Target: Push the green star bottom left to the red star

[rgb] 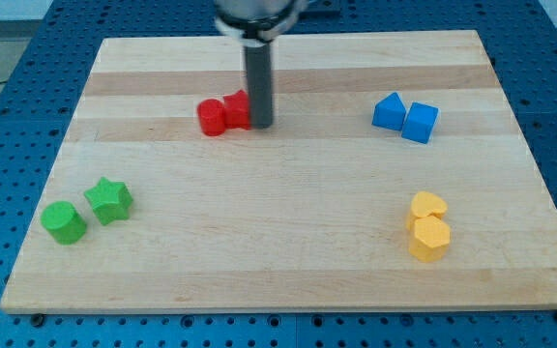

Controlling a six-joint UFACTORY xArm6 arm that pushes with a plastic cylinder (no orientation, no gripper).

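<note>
rod comes down from the view's top centre, and my tip (pixel 260 125) sits on the wooden board (pixel 288 261) just right of the 2 red blocks, touching or nearly touching the nearer one. no claw on this arm, just the rod, so nothing is released, clenched or grasped. red block w/ a rounded shape (pixel 211 117) lies left of its partner, the other red block (pixel 237 109), which is partly hidden behind the rod; can't tell for sure which is the star. green star (pixel 109 200) is well apart from my tip, near the view's bottom left, w/ a rounded green block (pixel 64 222) close to it on its lower left. 2 blue blocks (pixel 405 117) sit side by side at the view's upper right. 2 yellow blocks (pixel 428 226) are stacked close at the view's lower right, 1 above the other in the view.
</note>
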